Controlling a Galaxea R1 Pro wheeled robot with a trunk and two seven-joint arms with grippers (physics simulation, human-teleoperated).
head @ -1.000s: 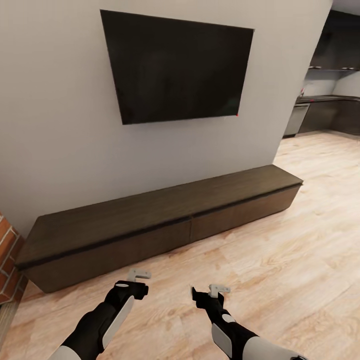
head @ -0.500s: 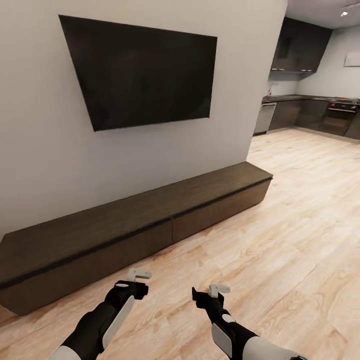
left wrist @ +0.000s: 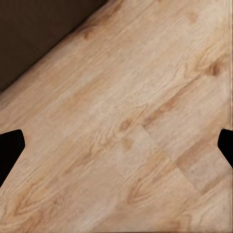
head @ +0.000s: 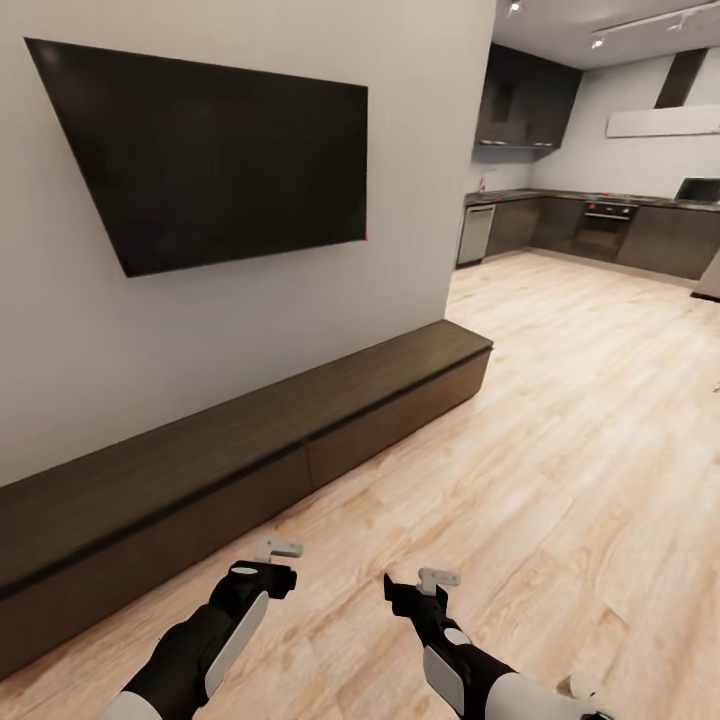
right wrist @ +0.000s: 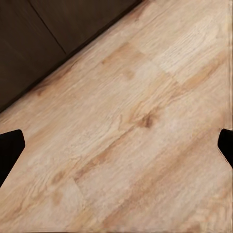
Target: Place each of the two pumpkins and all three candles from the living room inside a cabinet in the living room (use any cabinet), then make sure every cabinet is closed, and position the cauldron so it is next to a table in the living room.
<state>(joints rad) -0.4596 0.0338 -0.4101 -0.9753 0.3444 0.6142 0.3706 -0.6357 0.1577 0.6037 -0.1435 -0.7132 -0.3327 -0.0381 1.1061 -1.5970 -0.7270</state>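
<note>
Pale wood-plank floor [head: 560, 470] runs the length of this living room and on into a dark kitchen [head: 600, 215] at the far end, under track lights. Both arms hang low over those boards. The left gripper [head: 268, 565] and the right gripper [head: 425, 585] each hold nothing, their fingers spread wide; in the left wrist view the two dark fingertips [left wrist: 10, 150] sit at opposite edges with bare planks between them, and the right wrist view shows the same, dark fingertips [right wrist: 9, 148] far apart over the floor.

Just ahead of the left gripper, and reaching away towards the kitchen, lies the cabinet [head: 250, 440]: long, low, dark brown, pushed against the grey wall [head: 410, 180]. Its fronts are shut, flush, split by a thin vertical seam near the middle. Its dark front shows at a corner of the left wrist view [left wrist: 34, 34], and in the right wrist view [right wrist: 53, 43] with one seam crossing it. Neither gripper touches it; a strip of floor lies between.

Above the cabinet a big black television [head: 215, 160] is mounted on the wall, with a tiny red dot at its lower corner. I can read no writing or brand anywhere.
</note>
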